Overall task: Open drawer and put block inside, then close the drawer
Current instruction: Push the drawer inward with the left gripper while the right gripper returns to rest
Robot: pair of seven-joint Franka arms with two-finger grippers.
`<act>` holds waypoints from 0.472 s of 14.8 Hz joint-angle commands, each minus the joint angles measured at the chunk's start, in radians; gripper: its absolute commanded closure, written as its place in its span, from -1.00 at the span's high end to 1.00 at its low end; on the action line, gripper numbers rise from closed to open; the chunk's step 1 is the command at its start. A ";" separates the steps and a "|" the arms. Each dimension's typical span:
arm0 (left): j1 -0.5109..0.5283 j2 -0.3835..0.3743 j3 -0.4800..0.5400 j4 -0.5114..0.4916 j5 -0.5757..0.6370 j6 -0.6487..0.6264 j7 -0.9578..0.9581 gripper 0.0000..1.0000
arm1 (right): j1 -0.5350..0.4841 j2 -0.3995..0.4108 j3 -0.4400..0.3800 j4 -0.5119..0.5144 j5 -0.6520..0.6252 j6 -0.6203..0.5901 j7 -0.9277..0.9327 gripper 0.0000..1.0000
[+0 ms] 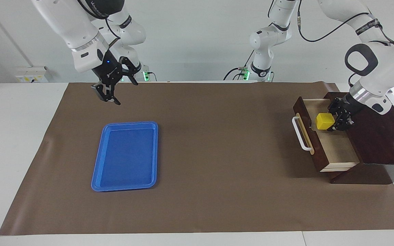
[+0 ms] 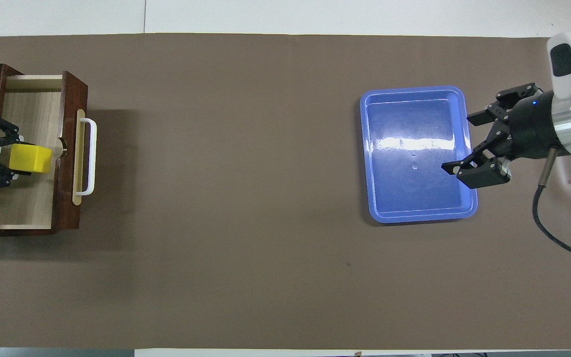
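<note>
Your arms are glossy white with silver wrist rings, black cables, and black grippers; one gripper (image 1: 109, 89) shows a blue light.

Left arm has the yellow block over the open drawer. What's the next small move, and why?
Probably lower it a little and open the jaws. The left gripper is shut on the block, which hangs over the pale inside of the drawer; the drawer is pulled well out, so the block should drop inside. The right gripper is moving, open, above the mat near the blue tray.
</note>
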 commanded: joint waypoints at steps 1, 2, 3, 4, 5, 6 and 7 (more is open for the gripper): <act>-0.007 -0.033 0.005 -0.043 0.015 0.027 0.014 -0.46 | -0.049 -0.012 0.007 -0.004 -0.070 -0.031 0.084 1.00; -0.007 -0.033 0.005 -0.041 0.015 0.027 0.016 0.85 | -0.063 -0.012 0.006 -0.003 -0.084 -0.049 0.128 1.00; -0.007 -0.032 0.005 -0.030 0.015 0.018 0.013 1.00 | -0.075 -0.012 0.001 -0.001 -0.094 -0.066 0.181 1.00; -0.007 -0.028 0.005 -0.021 0.015 0.010 0.013 1.00 | -0.078 -0.010 -0.012 0.005 -0.119 -0.078 0.226 1.00; -0.007 -0.024 0.005 0.006 0.017 -0.010 0.011 1.00 | -0.078 -0.010 -0.022 0.007 -0.145 -0.090 0.263 1.00; -0.008 -0.019 0.005 0.046 0.017 -0.046 0.009 1.00 | -0.078 -0.010 -0.022 0.013 -0.185 -0.101 0.304 1.00; -0.010 -0.018 0.000 0.089 0.017 -0.086 0.009 1.00 | -0.078 -0.010 -0.022 0.022 -0.222 -0.118 0.350 1.00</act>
